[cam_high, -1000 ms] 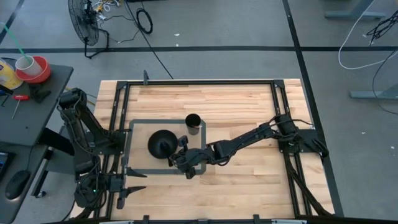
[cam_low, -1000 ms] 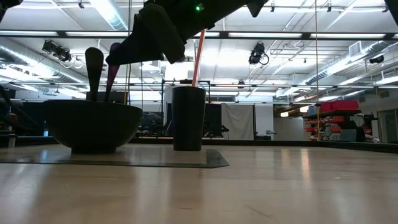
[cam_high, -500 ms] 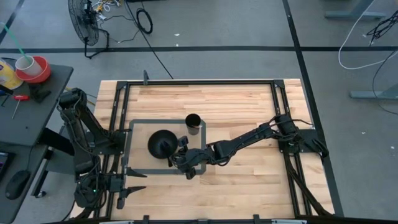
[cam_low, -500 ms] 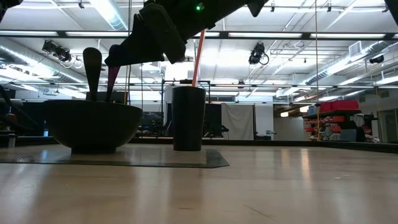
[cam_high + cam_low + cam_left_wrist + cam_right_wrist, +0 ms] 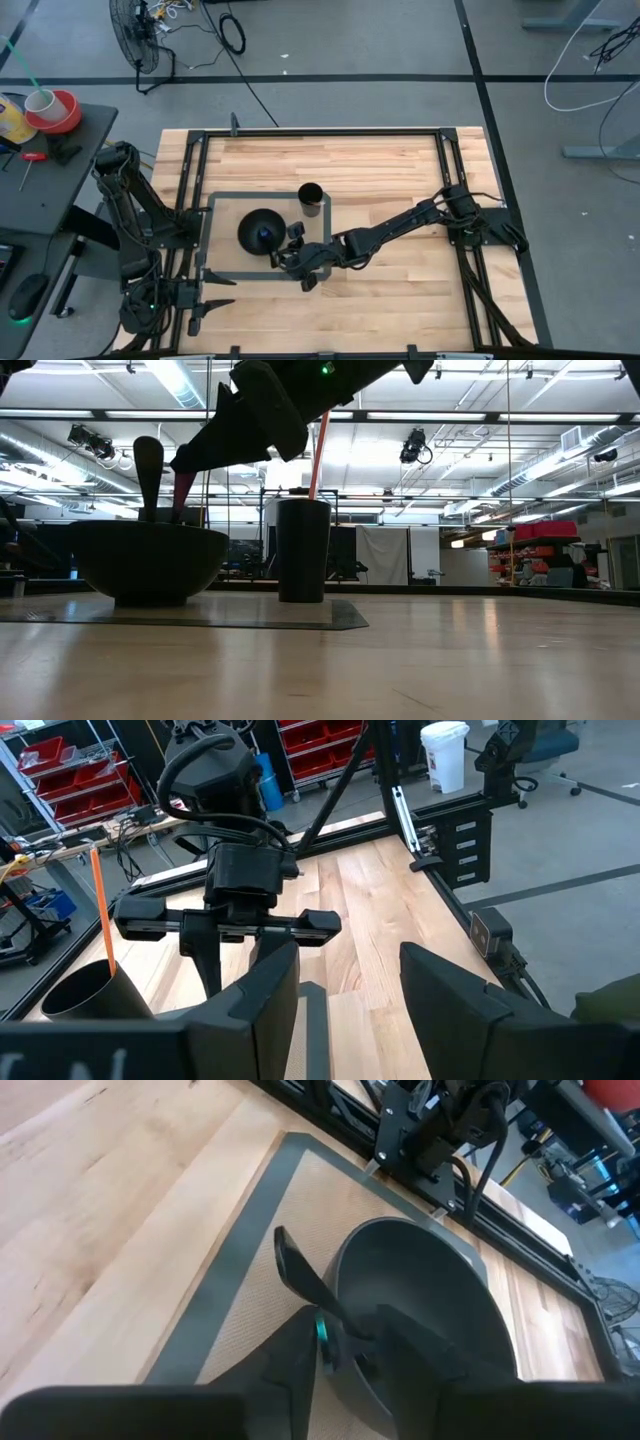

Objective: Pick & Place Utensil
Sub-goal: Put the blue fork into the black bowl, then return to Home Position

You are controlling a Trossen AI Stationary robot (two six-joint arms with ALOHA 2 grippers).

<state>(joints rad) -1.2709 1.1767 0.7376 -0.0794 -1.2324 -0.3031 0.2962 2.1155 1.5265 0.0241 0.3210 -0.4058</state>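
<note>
Dark utensil (image 5: 300,1273) leaning in bowl (image 5: 420,1295), right gripper (image 5: 335,1342) just beside, fingers parted, released.

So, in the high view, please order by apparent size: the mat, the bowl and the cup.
1. mat
2. bowl
3. cup
The straight-down view makes this ranking fairly safe.
</note>
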